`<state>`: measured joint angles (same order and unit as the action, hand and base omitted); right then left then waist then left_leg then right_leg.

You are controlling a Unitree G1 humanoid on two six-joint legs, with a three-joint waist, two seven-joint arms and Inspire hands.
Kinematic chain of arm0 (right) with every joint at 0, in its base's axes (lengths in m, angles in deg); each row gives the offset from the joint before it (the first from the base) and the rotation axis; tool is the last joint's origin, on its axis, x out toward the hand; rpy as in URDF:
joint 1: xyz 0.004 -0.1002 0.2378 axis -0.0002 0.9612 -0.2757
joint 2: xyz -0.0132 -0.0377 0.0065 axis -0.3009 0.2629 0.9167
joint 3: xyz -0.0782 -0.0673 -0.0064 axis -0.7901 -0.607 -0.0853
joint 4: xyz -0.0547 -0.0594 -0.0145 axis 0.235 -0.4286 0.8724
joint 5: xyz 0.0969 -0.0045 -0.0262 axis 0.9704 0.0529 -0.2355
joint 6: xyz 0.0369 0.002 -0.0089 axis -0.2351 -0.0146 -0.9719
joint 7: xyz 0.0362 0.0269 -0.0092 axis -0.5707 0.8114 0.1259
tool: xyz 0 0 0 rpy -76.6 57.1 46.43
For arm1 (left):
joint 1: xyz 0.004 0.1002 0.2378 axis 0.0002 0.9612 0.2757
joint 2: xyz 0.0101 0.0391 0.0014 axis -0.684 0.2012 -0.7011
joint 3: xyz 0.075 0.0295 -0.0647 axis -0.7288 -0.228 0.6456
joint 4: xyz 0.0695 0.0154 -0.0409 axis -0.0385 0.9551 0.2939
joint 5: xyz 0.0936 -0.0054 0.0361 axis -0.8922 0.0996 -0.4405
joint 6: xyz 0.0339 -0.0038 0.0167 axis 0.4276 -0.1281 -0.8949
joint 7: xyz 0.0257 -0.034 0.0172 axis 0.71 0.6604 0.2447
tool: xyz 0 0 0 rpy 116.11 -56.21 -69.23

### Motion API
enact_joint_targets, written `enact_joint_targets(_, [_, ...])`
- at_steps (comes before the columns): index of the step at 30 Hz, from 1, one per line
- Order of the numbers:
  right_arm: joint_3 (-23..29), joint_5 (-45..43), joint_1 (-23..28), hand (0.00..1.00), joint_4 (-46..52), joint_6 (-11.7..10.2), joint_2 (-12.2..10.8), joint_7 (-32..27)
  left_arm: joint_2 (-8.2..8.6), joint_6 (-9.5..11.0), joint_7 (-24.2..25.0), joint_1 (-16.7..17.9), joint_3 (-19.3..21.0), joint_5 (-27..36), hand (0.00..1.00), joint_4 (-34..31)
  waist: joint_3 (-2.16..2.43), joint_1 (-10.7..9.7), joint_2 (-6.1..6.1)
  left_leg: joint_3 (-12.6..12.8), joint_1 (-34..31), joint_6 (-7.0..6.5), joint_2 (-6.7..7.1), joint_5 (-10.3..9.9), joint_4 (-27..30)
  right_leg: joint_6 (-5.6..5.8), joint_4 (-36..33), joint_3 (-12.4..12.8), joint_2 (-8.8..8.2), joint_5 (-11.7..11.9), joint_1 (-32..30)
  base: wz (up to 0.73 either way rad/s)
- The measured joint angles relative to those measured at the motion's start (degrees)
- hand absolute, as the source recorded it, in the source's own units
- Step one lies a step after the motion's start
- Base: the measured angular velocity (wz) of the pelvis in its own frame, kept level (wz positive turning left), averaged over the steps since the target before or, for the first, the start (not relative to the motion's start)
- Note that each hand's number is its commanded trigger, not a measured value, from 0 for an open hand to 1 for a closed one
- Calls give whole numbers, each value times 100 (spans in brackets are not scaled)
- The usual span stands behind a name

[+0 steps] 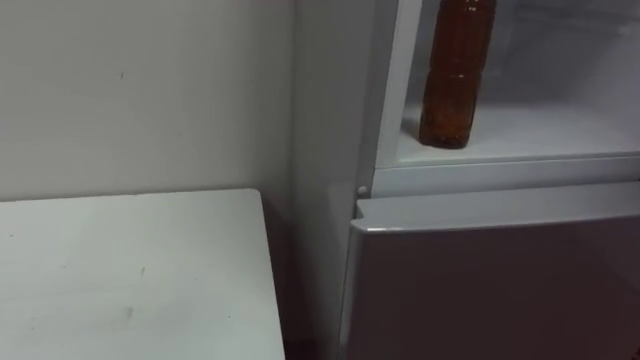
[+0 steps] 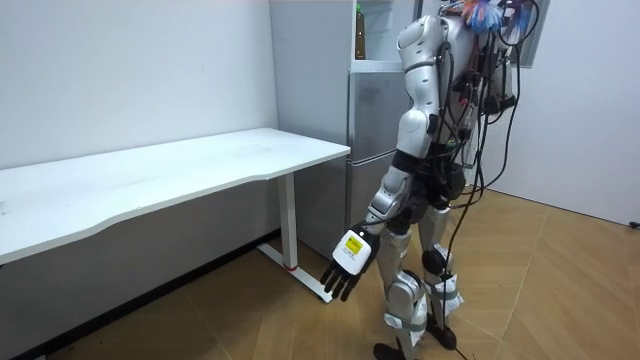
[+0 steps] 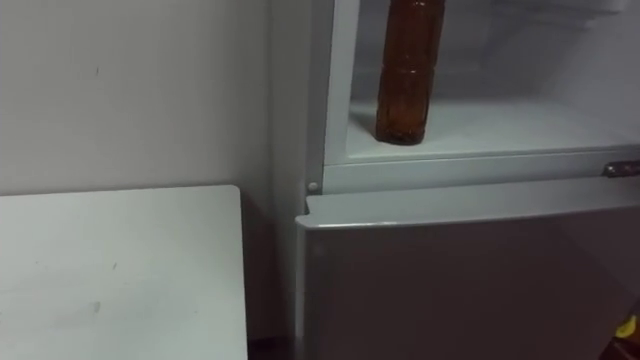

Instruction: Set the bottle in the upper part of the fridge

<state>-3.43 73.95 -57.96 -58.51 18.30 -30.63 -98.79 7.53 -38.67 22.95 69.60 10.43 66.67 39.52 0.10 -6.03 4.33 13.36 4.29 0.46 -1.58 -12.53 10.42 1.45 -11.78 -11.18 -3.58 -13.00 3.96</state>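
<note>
One bottle [image 1: 458,75] to worry about, and it's already standing upright on the white shelf [image 1: 540,130] of the upper fridge compartment, toward the left side and fairly near the front lip. The lower door [image 1: 500,290] underneath is closed.

Handling-wise, my read is it's a clear plastic bottle full of brown liquid, so expect some weight and a wall that gives if you squeeze hard. It's tall and narrow, so a nudge up high would likely tip it. If you need to shift it deeper, I'd wrap around the ribbed middle of the body — the ridges should give more bite than a smooth part, and that's roughly where the weight sits. It's probably a bit slick if it sweats in the cold, though I can't tell from here.

Your left hand [image 2: 345,262] hangs low beside the thigh in the room view, fingers straight and loose, holding nothing, well away from the fridge. The white table [image 1: 130,270] sits just left of the fridge against the wall [image 1: 130,90].

Stuff you can't see: the bottle's neck and cap are cut off at the top of both eye views, so whether it's sealed is anyone's guess. The right end of the shelf runs out of frame too, and in the room view the robot's body covers most of the fridge front — no telling where the upper door is.
</note>
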Motion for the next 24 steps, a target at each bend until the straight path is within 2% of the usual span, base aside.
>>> enact_joint_targets(5, [307, -540, -91, 0, 436, -62, 78, -322, -6, 46, 15, -13, 41, -14, 0, 25, 5, -11, -51, -2, 18, -2, 9, 2, -1, 4, -33, -5, -12, -3, 2, 0])
enact_joint_targets(10, [539, -1183, -386, 0, 816, -99, 148, -635, -6, 43, 76, -62, 146, -117, 0, 118, 8, -12, 10, -3, 27, -4, 17, 1, 23, 15, -88, -21, -40, -35, -20, 0])
enact_joint_targets(24, [523, -1307, -394, 0, 1089, 238, 148, -1058, 3, 30, 250, -53, 217, -338, 0, 299, 5, 5, 69, -12, -25, -11, 25, 8, 29, 13, -184, -18, -45, -33, -99, 0])
